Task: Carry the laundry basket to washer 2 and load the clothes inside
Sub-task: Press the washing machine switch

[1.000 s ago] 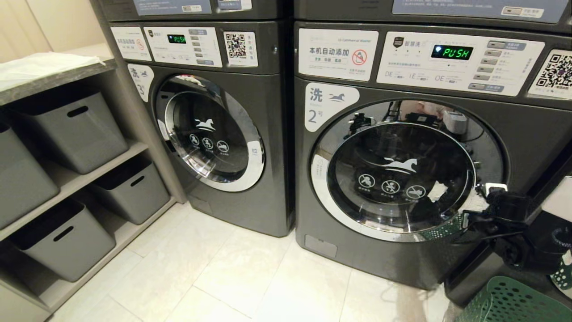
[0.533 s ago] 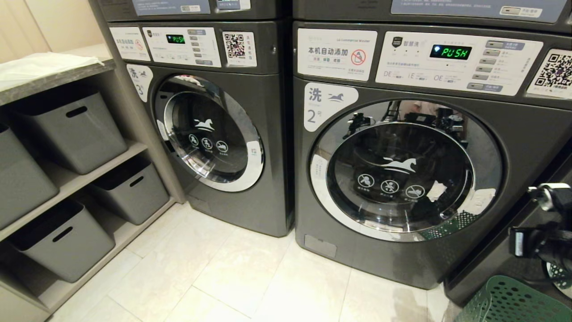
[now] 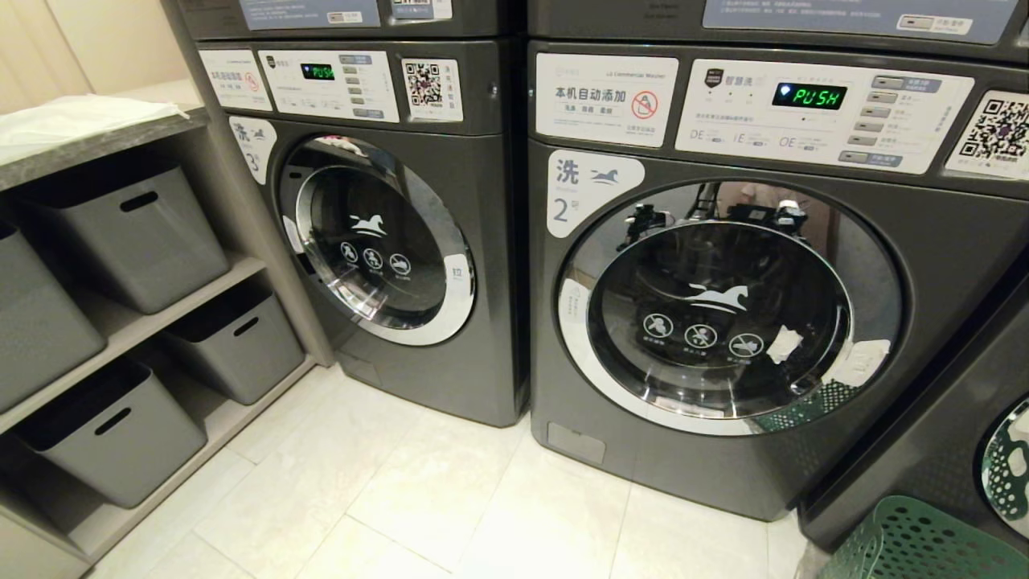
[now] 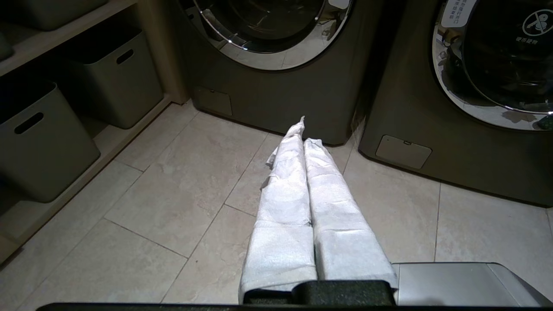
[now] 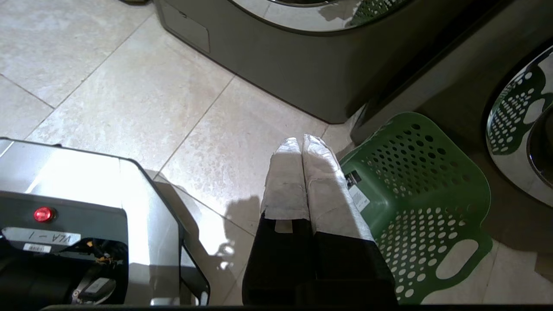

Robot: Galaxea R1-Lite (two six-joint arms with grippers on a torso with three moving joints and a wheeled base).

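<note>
Washer number 2, dark grey with a round chrome-ringed glass door, fills the middle of the head view, and that door is closed flat against the front. Its panel glows green with "PUSH" on the display. To its left stands a matching dark grey washer marked 3, door also closed and its own small display lit.

Down in the bottom right corner, the green perforated plastic laundry basket sits on the pale tiled floor, just in front of a third dark machine at the right edge and near washer 2's lower right corner. From the right wrist view the basket shows its holed wall and a slot handle; what is inside cannot be seen.

Neither arm shows in the head view. The right hand, fingers wrapped in white padding, is pressed tight together and holds nothing; it is raised high over the floor with the basket well below it. The left hand, wrapped the same way, is also closed tight and empty, pointing across the tiles toward the gap between washers 3 and 2.

At the far left, grey storage bins sit on a shelf unit, with white cloth lying on top.
</note>
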